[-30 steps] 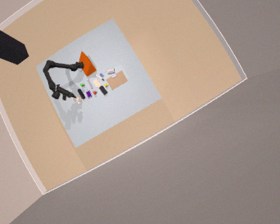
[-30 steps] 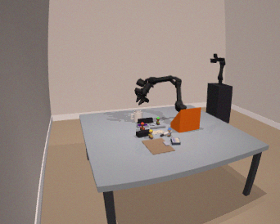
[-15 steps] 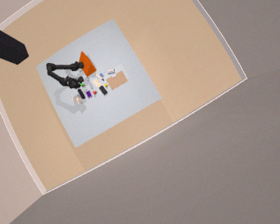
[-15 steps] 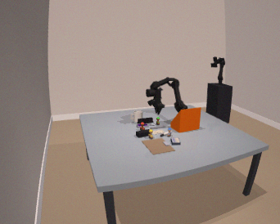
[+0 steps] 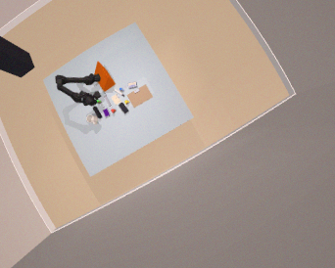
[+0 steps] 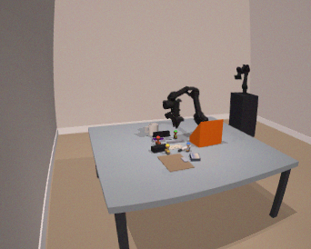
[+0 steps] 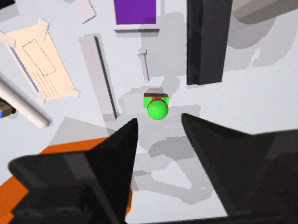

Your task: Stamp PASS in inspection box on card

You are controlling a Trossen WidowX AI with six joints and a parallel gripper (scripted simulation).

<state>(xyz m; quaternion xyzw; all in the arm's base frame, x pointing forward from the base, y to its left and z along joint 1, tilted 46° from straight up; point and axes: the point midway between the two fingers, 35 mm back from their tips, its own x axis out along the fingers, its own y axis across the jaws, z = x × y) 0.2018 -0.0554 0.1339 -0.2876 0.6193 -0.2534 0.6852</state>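
Note:
A stamp with a round green knob (image 7: 158, 110) (image 6: 175, 132) stands upright on the bench. My gripper (image 7: 159, 119) is open and empty, pointing down above it, the knob showing between the fingertips. The purple ink pad (image 7: 135, 12) (image 5: 106, 112) lies beyond the stamp. The cream card (image 7: 52, 75) (image 5: 116, 100) is taped down to the left in the wrist view, with an outlined box on it. Stamps with a red knob (image 6: 158, 137), a yellow knob (image 6: 167, 145) and a blue knob (image 6: 188, 144) stand farther off. No stamp's wording is readable.
An orange wedge-shaped block (image 5: 105, 77) (image 6: 209, 134) stands beside the arm. A long black block (image 7: 209, 40) and a grey bar (image 7: 98, 75) flank the green-knobbed stamp. A small pale pin (image 7: 145, 66) lies beyond it. A mug (image 6: 153, 129) and a brown board (image 6: 175, 163) are farther out.

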